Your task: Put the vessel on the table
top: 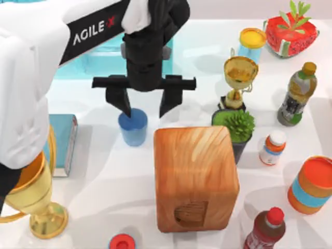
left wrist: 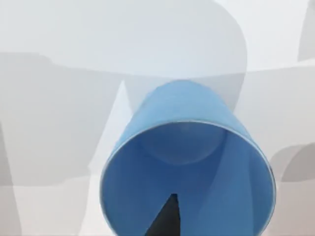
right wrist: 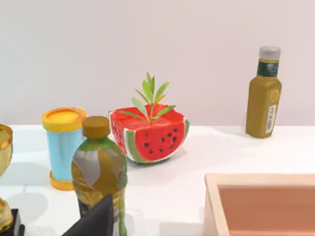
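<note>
Standing upright on the table (top: pixel 104 181), just off the block's (top: pixel 194 176) upper-left corner in the top view: cup (top: pixel 133 128), blue, mouth up, not touching the block. Hanging straight over it, above the block's upper-left edge: left gripper (top: pixel 144 112), spread wide and clamping nothing. One black finger (top: pixel 123 104) dipping at the cup's rim on the side away from the block; the other (top: pixel 168 101) outside the cup, over bare table just above the block's top edge. Confirmed in the left wrist view: looking down into the cup (left wrist: pixel 187 162), darker blue inside, with a black fingertip (left wrist: pixel 167 219) poking in past the rim.

Right of the block, touching or nearly so: potted succulent (top: pixel 236 127). Above that, a small trophy (top: pixel 239 72), then a yellow-lidded can (top: pixel 251 44) and a watermelon planter (top: pixel 290 33) further up and right. Farther right of the block: bottle (top: pixel 296 93), pill bottle (top: pixel 272 147), orange tin (top: pixel 311 184). Off the block's lower-right corner: red-capped bottle (top: pixel 265 228). Well left of the block: book (top: pixel 65 142) and large trophy (top: pixel 31 192). Well above the block, behind the left arm: turquoise cabinet (top: pixel 104 59).

Right gripper (right wrist: pixel 96 219): a dark tip in the right wrist view, near the bottle (right wrist: pixel 98 167); apart or together cannot be told.
</note>
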